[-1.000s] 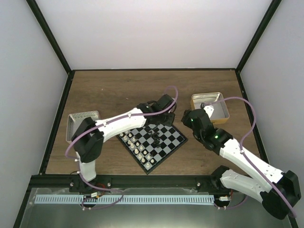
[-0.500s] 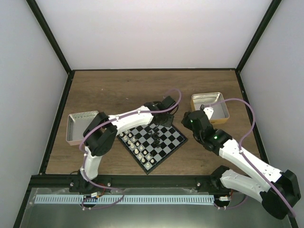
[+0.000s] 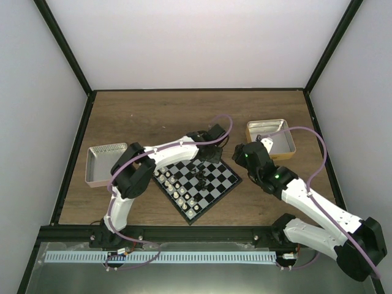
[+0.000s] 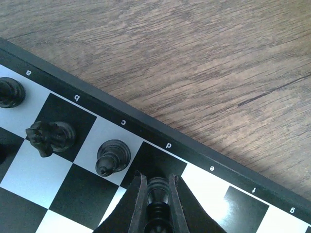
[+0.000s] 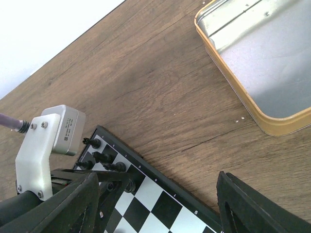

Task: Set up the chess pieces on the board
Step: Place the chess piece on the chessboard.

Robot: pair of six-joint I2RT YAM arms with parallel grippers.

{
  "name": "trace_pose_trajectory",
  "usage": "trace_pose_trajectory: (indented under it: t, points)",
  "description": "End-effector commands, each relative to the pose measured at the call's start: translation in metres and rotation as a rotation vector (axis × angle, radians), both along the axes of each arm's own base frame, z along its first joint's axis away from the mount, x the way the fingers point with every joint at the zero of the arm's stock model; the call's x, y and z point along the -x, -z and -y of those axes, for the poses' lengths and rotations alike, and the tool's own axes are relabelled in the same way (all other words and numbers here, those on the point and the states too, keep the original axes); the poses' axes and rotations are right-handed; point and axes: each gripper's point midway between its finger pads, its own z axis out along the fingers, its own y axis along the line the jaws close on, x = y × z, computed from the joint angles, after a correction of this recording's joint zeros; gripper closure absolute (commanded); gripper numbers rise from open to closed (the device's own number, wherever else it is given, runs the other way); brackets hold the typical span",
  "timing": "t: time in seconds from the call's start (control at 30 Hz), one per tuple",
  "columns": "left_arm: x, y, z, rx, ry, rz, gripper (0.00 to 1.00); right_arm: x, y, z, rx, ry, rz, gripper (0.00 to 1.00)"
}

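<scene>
Lower centre, left gripper [image 4: 156, 179] clamped on black chess piece [image 4: 156, 200] over board [image 4: 146, 127] edge square d, right gripper [image 5: 158, 184] spread wide above worktop [image 5: 160, 87]

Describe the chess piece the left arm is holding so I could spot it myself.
Find the chessboard mid-table and its lettered edge. Over the dark square marked d, the black piece is pinched between the left arm's jaws; its neighbours on a, b and c stand free.
</scene>
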Motion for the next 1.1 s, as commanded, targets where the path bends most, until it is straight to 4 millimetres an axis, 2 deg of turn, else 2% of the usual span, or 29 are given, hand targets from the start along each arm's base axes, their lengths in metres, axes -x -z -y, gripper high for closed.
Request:
trace_pose_trajectory:
  t: [0.0, 0.4, 0.57, 0.7, 0.73, 0.9, 1.07]
  points:
    - [-0.012, 0.0, 0.004, 0.014, -0.019, 0.021, 0.89, -0.003, -0.001, 0.002, -0.01, 0.02, 0.006, 0.32]
    - [-0.015, 0.007, 0.007, -0.005, 0.001, 0.009, 0.9, -0.004, -0.001, 0.0, -0.017, 0.013, 0.003, 0.32]
    - [-0.013, 0.004, 0.006, -0.001, 0.003, 0.004, 0.83, -0.003, -0.003, 0.0, -0.015, 0.009, 0.007, 0.32]
    - [-0.011, -0.008, 0.009, 0.026, 0.016, 0.006, 0.77, -0.004, -0.005, -0.002, -0.022, -0.002, 0.012, 0.32]
    - [-0.009, -0.017, 0.011, 0.044, 0.024, 0.01, 0.74, -0.004, -0.006, -0.004, -0.026, -0.007, 0.013, 0.32]
    - [-0.002, -0.037, 0.013, 0.095, 0.033, 0.01, 0.67, -0.003, -0.006, -0.006, -0.031, -0.023, 0.012, 0.32]
    - [0.006, -0.057, 0.005, 0.125, 0.026, 0.02, 0.59, -0.003, -0.017, -0.023, -0.039, -0.141, 0.059, 0.32]
